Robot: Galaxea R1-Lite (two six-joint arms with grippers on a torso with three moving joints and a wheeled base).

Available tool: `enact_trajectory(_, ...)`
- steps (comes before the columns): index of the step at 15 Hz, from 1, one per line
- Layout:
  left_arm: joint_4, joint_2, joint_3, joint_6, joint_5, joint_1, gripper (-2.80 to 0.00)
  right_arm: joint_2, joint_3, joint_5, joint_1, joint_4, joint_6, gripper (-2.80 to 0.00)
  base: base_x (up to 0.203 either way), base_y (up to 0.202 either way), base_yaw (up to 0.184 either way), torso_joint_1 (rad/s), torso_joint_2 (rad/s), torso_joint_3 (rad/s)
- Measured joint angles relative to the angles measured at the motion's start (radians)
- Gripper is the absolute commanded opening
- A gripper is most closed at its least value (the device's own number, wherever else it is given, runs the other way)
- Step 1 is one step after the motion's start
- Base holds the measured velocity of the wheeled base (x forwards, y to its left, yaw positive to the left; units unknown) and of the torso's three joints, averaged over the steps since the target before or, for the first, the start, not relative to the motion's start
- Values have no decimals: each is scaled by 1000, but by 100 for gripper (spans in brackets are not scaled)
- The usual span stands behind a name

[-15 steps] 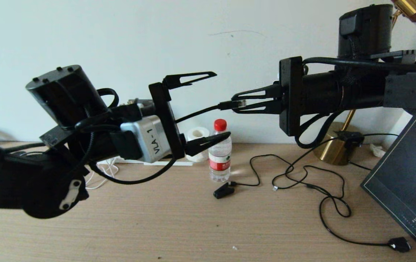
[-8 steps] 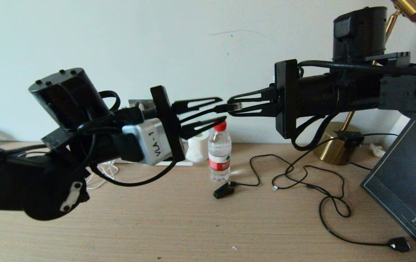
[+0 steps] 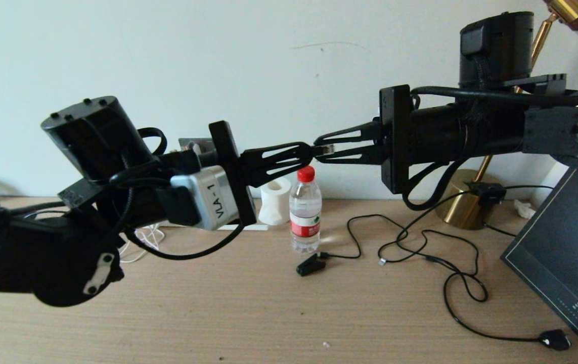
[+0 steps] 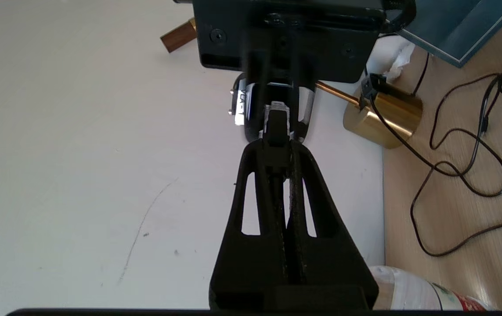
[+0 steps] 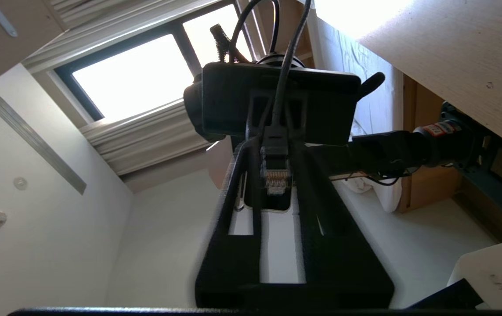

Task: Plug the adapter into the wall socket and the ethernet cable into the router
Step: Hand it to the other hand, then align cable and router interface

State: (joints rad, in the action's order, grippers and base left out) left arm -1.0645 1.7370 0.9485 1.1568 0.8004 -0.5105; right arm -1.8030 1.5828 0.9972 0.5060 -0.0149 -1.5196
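Observation:
The ethernet cable's clear-tipped connector (image 3: 326, 148) hangs in mid-air above the desk, between my two grippers, which meet tip to tip. My left gripper (image 3: 307, 150) is shut on the black cable just behind the connector. The connector (image 4: 277, 115) sticks out past the left fingertips (image 4: 263, 151). My right gripper (image 3: 320, 148) faces it from the right, shut on the connector (image 5: 276, 175), whose gold contacts show between the right fingers (image 5: 244, 184). The adapter, wall socket and router are hidden or out of view.
A water bottle (image 3: 305, 212) and a paper roll (image 3: 274, 199) stand on the wooden desk (image 3: 268, 313) under the grippers. A black clip-like plug (image 3: 310, 264) and thin black cords (image 3: 420, 247) lie to the right, near a brass lamp base (image 3: 463, 205) and a dark panel (image 3: 567, 263).
My left gripper was wide open around the cable. It has shut on the cable just behind the connector. The right gripper has shifted a little left and down, still holding it.

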Motion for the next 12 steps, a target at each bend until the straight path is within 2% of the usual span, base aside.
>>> enact_trajectory(3, 2, -7, -28, -9, 0, 5, -280, 2, 0, -14, -1, 0, -3, 0, 0, 0, 0, 0, 0, 0)
enact_trajectory(6, -6, -26, -81, -118, -6, 84, -280, 23, -23, -82, -24, -1, 1, 0, 0, 0, 0, 0, 0, 0)
enact_trajectory(8, -26, -35, -120, -238, -16, 185, -280, 69, -65, -183, -44, -1, 49, 0, 0, 0, 0, 0, 0, 0)
enact_trajectory(9, -34, -40, -143, -325, -35, 233, -280, 106, -105, -243, -52, -2, 103, 0, 0, 0, 0, 0, 0, 0)
enact_trajectory(12, -39, -71, -190, -661, -157, 339, -280, 260, -262, -444, -64, -22, 351, 0, 0, 0, 0, 0, 0, 0)
